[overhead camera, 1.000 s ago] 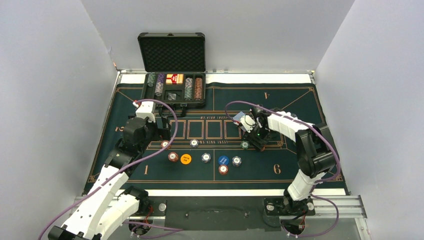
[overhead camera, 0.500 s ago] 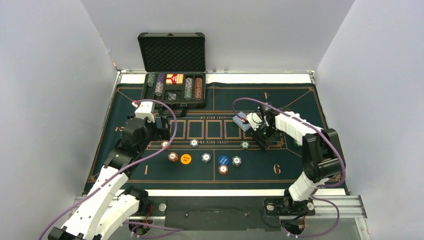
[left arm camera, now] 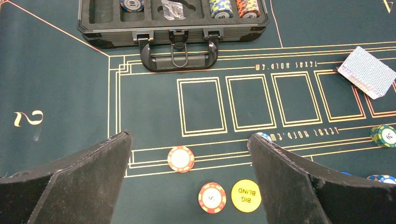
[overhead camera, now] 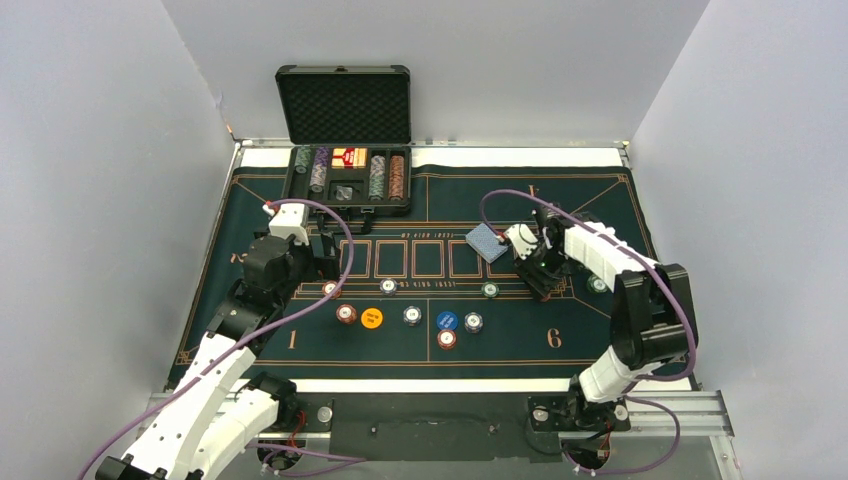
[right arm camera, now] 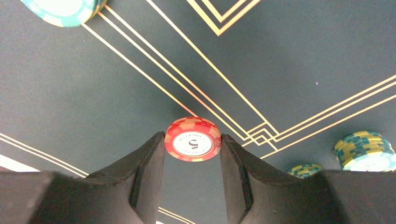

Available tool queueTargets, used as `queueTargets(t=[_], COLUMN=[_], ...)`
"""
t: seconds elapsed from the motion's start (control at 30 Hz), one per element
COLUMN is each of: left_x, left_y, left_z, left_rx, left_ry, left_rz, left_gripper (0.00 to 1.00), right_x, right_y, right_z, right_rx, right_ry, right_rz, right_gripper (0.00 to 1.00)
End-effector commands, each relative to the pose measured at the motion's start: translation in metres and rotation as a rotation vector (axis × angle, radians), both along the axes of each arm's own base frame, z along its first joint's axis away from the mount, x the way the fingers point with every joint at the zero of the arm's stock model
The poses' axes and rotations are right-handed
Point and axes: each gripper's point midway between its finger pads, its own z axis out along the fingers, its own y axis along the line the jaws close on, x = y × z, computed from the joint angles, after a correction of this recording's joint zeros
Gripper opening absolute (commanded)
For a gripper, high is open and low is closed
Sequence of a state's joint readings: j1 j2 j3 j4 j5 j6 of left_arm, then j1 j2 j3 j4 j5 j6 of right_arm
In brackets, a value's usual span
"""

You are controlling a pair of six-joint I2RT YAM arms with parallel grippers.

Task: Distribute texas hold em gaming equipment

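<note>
Your right gripper (right arm camera: 192, 136) is pinching a red chip (right arm camera: 193, 141) marked 5 between both fingers, over the green mat (right arm camera: 289, 56) and right of the blue-backed deck (overhead camera: 487, 243). Your left gripper (left arm camera: 189, 136) hangs over the mat's left side with its jaws spread wide, and a red-and-white chip (left arm camera: 180, 158) lies on the mat between them. The orange Big Blind button (left arm camera: 246, 195) lies nearer, and the open case (left arm camera: 173, 28) sits farther back.

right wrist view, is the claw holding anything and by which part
The right claw grips a red chip marked 5 by opposite sides of its striped rim.
</note>
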State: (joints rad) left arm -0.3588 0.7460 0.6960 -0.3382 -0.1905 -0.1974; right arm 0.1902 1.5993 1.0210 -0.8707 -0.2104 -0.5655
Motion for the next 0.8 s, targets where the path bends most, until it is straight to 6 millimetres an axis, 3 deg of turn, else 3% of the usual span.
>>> queueTargets(t=[0.0, 0.23, 0.4, 0.57, 0.77], left_x=[0.006, 0.004, 0.003, 0.003, 0.003], left_y=[-0.001, -0.001, -0.002, -0.002, -0.003], left_z=[0.029, 0.033, 0.035, 0.035, 0.034], left_rx=[-0.024, -0.026, -0.028, -0.029, -0.03], left_ry=[-0.096, -0.107, -0.114, -0.117, -0.114], left_rz=[-0.002, -0.01, -0.018, -0.02, -0.025], left_gripper=[0.97, 0.97, 0.97, 0.97, 0.97], right_x=[0.011, 0.015, 0.019, 0.021, 0.029], right_y=[-0.008, -0.034, -0.064, -0.093, -0.111], right_z=[0.03, 0.052, 0.065, 0.071, 0.073], right_rx=[0.025, 0.023, 0.01, -0.003, -0.017], right_ry=[-0.087, -0.122, -0.146, -0.158, -0.171], right_rz=[-0.026, -0.111, -0.208, -0.306, -0.378], right_gripper=[0.05, 0.05, 0.05, 0.05, 0.05])
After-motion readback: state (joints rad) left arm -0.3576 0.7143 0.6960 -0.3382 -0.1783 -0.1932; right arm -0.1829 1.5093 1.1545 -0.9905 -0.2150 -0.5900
